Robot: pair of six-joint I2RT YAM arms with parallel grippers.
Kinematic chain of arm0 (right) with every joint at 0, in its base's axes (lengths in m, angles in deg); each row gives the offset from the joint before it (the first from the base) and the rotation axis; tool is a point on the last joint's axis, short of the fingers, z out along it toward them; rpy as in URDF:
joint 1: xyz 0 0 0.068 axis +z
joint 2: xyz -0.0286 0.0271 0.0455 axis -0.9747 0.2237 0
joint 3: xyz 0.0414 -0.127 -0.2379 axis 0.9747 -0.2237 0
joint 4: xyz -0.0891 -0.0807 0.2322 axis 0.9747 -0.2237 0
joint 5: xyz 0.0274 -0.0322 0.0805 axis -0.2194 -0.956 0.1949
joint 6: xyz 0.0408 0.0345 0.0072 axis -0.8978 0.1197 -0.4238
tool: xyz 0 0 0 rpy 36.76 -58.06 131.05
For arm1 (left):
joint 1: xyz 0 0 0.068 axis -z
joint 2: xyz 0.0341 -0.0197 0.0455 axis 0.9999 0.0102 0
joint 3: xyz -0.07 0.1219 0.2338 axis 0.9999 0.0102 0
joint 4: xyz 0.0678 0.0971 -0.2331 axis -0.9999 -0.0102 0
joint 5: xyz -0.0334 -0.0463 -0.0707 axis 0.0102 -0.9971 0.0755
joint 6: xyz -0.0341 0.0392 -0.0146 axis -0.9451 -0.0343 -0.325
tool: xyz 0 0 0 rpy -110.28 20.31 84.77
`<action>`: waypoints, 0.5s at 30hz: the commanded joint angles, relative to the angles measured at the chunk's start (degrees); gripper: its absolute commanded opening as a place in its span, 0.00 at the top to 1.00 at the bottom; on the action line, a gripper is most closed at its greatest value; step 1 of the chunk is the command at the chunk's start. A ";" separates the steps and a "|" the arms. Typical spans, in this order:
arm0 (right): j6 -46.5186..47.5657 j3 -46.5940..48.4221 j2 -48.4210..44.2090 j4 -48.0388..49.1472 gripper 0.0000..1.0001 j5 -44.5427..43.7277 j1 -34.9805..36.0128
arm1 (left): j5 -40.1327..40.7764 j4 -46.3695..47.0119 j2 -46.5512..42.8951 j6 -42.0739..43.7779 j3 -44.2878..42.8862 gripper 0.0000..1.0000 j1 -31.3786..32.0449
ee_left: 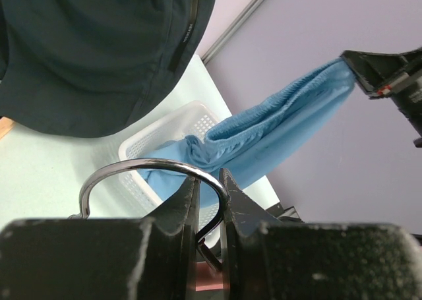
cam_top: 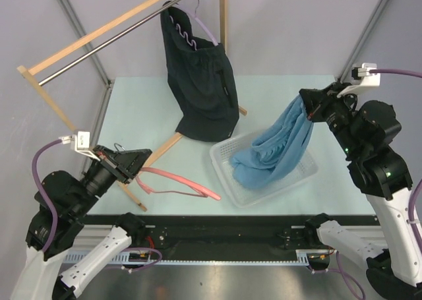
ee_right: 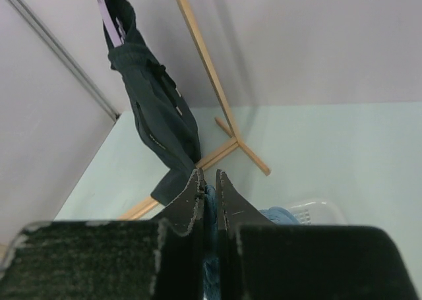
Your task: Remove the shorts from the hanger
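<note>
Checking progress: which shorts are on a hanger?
The dark shorts, on the lilac hanger. The blue shorts hang from the right tool, draping into the basket.

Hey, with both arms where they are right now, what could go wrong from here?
1. The right gripper holds the light blue shorts by one end above the white basket. Released from there, part might flop over the rim.
2. The left gripper pinches only the metal hook of the pink hanger, so the hanger could swing or slip out.
3. The dark shorts hang on a lavender hanger. Tugging them might pull that hanger off the rail.
</note>
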 commanded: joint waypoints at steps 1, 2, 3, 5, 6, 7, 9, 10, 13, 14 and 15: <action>-3.00 -1.50 4.32 0.45 1.00 6.21 -0.17 | -1.90 5.64 0.07 -1.27 2.00 1.00 -0.32; -3.97 -3.24 5.37 0.97 1.00 7.80 -0.08 | -2.08 6.08 0.16 -1.36 2.87 1.00 -0.32; -5.46 -4.30 6.25 1.58 1.00 11.64 0.10 | -2.26 6.17 0.51 -1.37 2.88 0.99 -0.32; -6.79 -8.16 8.80 3.95 1.00 13.95 1.40 | -2.43 5.82 0.95 -0.93 2.79 1.00 -0.32; -7.58 -9.49 9.77 4.40 1.00 13.96 2.20 | -2.35 5.39 1.38 -0.49 2.79 1.00 -0.32; -7.93 -10.54 11.17 4.75 1.00 13.44 3.34 | -2.26 5.29 1.65 -0.31 2.62 1.00 -0.32; -8.28 -13.96 12.41 5.54 1.00 11.34 6.49 | -2.34 5.03 1.92 0.21 2.44 1.00 -0.32; -8.72 -15.20 12.94 6.07 1.00 10.46 7.47 | -2.43 5.12 2.18 0.30 2.44 1.00 -0.32; -11.96 -22.13 13.20 8.61 1.00 8.95 9.24 | -2.17 4.94 2.79 1.71 2.35 1.00 -0.32; -12.93 -23.98 13.38 10.36 1.00 9.48 9.41 | -1.82 4.94 3.14 2.06 2.44 1.00 -0.32; -13.73 -25.57 13.64 11.51 1.00 11.83 9.50 | -1.73 4.94 3.32 2.50 2.53 1.00 -0.41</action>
